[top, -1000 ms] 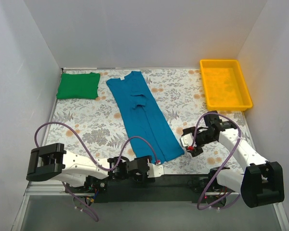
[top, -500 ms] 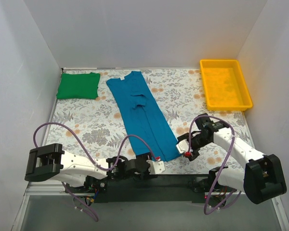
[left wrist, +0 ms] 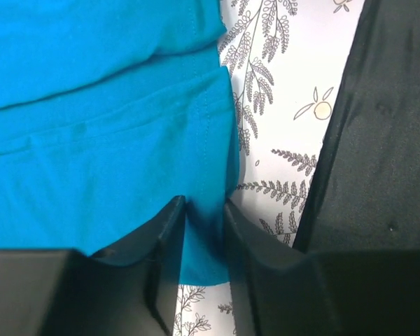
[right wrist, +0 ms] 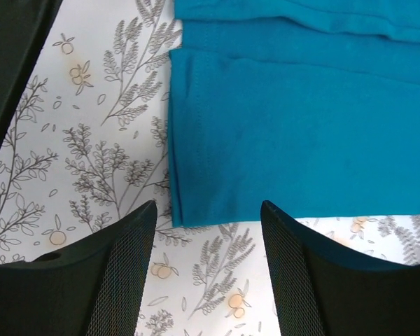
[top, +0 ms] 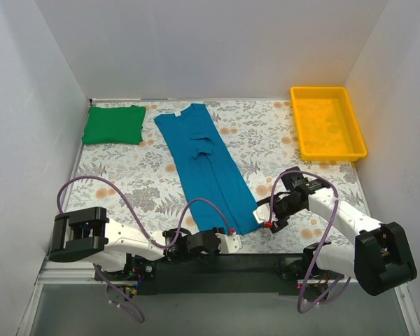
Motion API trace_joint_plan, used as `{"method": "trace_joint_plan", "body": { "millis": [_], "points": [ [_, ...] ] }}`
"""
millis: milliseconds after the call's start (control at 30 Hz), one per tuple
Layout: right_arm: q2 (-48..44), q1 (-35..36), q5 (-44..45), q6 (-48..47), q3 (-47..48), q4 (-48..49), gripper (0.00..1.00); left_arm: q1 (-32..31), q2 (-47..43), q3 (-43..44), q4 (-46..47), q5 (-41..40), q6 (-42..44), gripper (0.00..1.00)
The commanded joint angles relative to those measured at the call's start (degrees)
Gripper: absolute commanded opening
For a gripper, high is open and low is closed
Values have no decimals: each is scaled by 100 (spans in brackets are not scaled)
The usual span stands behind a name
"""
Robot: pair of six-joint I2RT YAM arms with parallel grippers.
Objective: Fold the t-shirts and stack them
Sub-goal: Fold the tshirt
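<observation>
Where the teal tee (top: 206, 168) ran in a long narrow strip slantwise down the middle of the flowered counter (top: 126, 175), both arms met it at its near hem. Collar end lay at the far side, hem end close to the arm bases. Sleeves were folded in along the strip.

Left arm (top: 129, 241): lay low along the near edge, shoulder block at far left, forearm stretched out to the right, almost flat to the counter. Left pincer (top: 229, 241) sat at the near-left corner of the hem. Wrist view: left pincer (left wrist: 204, 210) narrow, fingers (left wrist: 164, 241) drawn nearly together with the stitched hem corner of the teal tee (left wrist: 91, 140) caught between them. A bit of cloth showed past the fingers on the near side.

Right arm (top: 343, 220): rose from its base at far right, reached in toward the left, wrist tipped down. Right pincer (top: 264, 215) stood just beside the right edge of the hem. Wrist view: right pincer (right wrist: 208, 210) spread wide, holding nothing, fingers (right wrist: 119, 269) straddling a hem corner of the teal tee (right wrist: 301, 126). Could not tell whether the tips touched the counter.

Green tee (top: 113, 124): folded to a squarish packet, far-left corner of the counter, well apart from the teal one.

Tray (top: 330, 157): yellow, far-right corner, well apart from both arms.
</observation>
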Motion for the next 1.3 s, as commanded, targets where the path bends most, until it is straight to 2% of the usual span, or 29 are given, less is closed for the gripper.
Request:
{"method": "trace_joint_plan", "body": {
  "millis": [0, 200, 300, 400, 433, 500, 533, 600, 800, 967, 1133, 1167, 1267],
  "points": [
    [-12, 153, 143, 162, -272, 396, 67, 45, 120, -75, -265, -118, 103, 25],
    [164, 460, 310, 443, -580, 968, 65, 45, -55, -233, -186, 50, 227, 7],
    [269, 636, 512, 663, -756, 1372, 60, 45, -161, -268, -124, 102, 262, 1],
    [418, 681, 565, 778, -747, 1487, 45, 45, -231, -295, -107, 216, 323, 0],
    [489, 689, 592, 804, -738, 1505, 37, 45, -266, -303, -89, 234, 323, 0],
    [507, 690, 627, 795, -764, 1496, 28, 45, -415, -408, -1, 313, 358, 0],
    [489, 690, 627, 778, -782, 1496, 16, 53, -546, -452, 86, 331, 367, 0],
    [411, 690, 601, 752, -817, 1487, 2, 45, -688, -619, 201, 392, 428, 0],
    [296, 690, 83, 936, -300, 1058, 1, 308, -1162, -840, 438, 769, 481, 0],
    [726, 777, -190, 1576, 814, 767, 1, 1063, -1523, -769, 544, 1472, 473, 0],
    [1639, 874, -129, 2376, 1879, 723, 1, 1986, -1778, -611, 509, 1965, 727, 0],
    [1797, 883, -85, 2508, 2333, 723, 1, 2126, -1813, -594, 500, 2027, 762, 0],
    [2727, 883, 204, 2930, 3056, 705, 1, 2768, -1857, -567, 570, 2413, 938, 0]
  ]
}}
